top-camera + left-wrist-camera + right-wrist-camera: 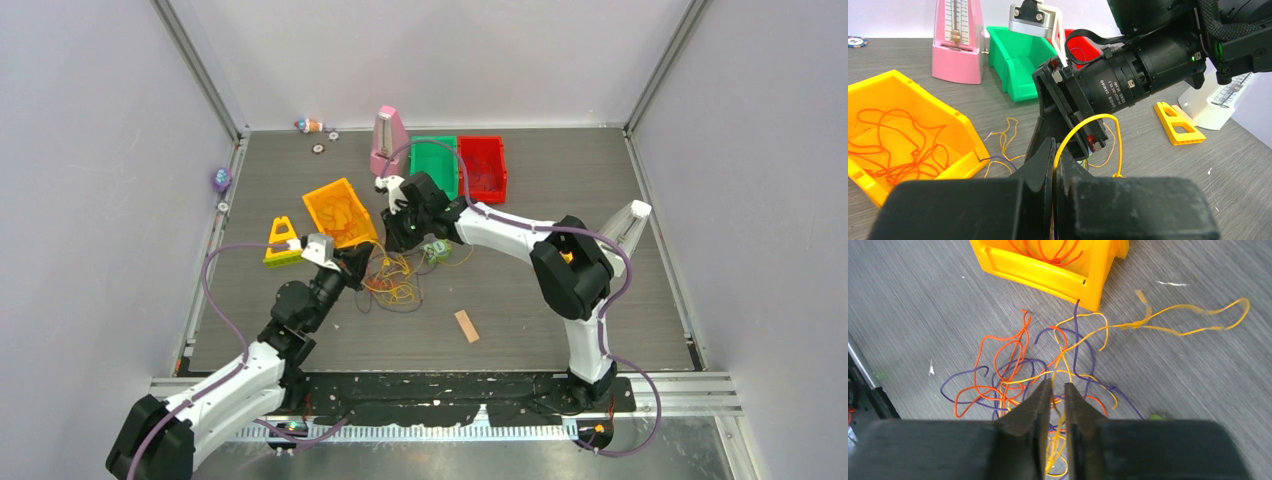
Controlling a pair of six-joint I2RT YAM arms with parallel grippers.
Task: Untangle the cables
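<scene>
Where the table (560, 300) is seen from above, both arms are stretched inward, the left gripper (357, 262) and right gripper (402, 240) set close over the cables (395, 283) heaped beside the orange bin (325, 188). From the left wrist, the left jaws are seen clenched on a yellow cable. From the right wrist, the right jaws are seen nearly closed about a yellow strand; whether it is pinched cannot be told.

- Dark grey wood-grain counter (560, 300).
- Orange bin (325, 187) left of centre.
- Green bin (433, 165) and red bin (481, 140), side by side at the back.
- Pink metronome (388, 140) beside the green bin.
- Tangled orange, yellow and purple cables (395, 280) just before the orange bin.
- Yellow triangular piece (283, 243) at the left.
- Tan block (467, 325) near the front.
</scene>
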